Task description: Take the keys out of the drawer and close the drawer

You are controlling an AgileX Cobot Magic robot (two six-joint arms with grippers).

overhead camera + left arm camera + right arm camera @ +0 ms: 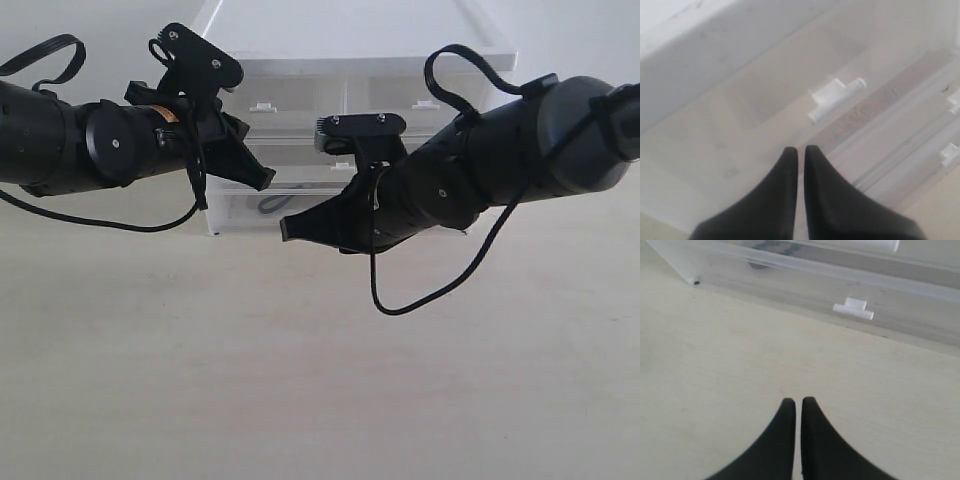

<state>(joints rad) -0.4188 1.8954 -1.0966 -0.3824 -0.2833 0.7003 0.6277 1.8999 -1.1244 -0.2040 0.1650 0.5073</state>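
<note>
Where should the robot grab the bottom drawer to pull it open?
Probably the small white tab handle on the drawer front. Come straight from the front, one finger above, one below: the tab sticks out flat and wide, and the rest looks smooth.

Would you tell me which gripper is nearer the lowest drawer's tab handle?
Right. The left gripper is shut higher up, by the upper drawers; the right gripper, also shut, is nearer, low in front of the bottom drawer.

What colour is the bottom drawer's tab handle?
White; the tab handle shows best in the right wrist view.
</note>
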